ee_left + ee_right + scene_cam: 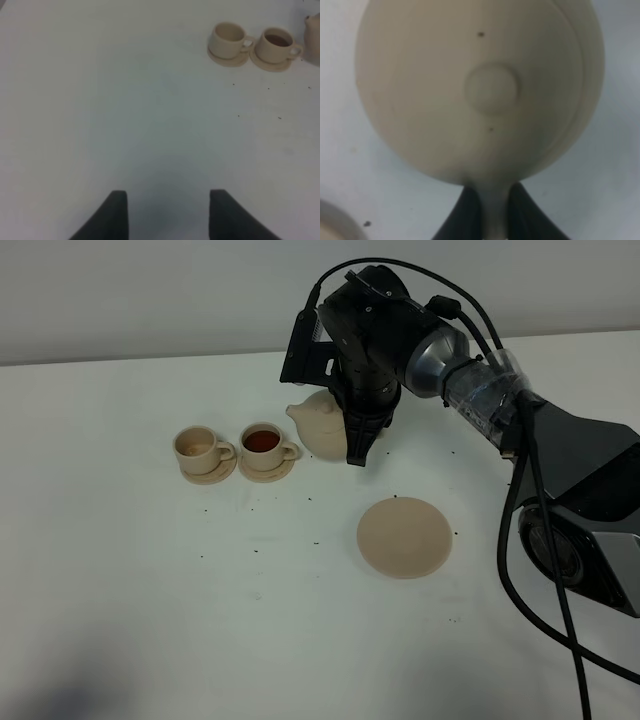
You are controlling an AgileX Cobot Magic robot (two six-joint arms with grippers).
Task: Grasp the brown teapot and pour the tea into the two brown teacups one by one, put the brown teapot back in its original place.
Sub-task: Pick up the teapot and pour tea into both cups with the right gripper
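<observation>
on the white table (150, 620) the right gripper (357, 448) is clamped on the handle of the brown teapot (320, 426), whose spout points at the tea-filled teacup (262, 443) just beside it. the round plate (405, 537) lies apart, nearer me. the second teacup (200, 448) sits beside the first. the left gripper (170, 212) hangs open.

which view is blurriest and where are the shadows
right wrist view is softest: the brown teapot fills it, too close to focus; left wrist view is mildly hazy, the two brown teacups soft, a faint bluish shadow ahead of the left tool; exterior high view is sharpest, the table darkening at its lower left corner
</observation>
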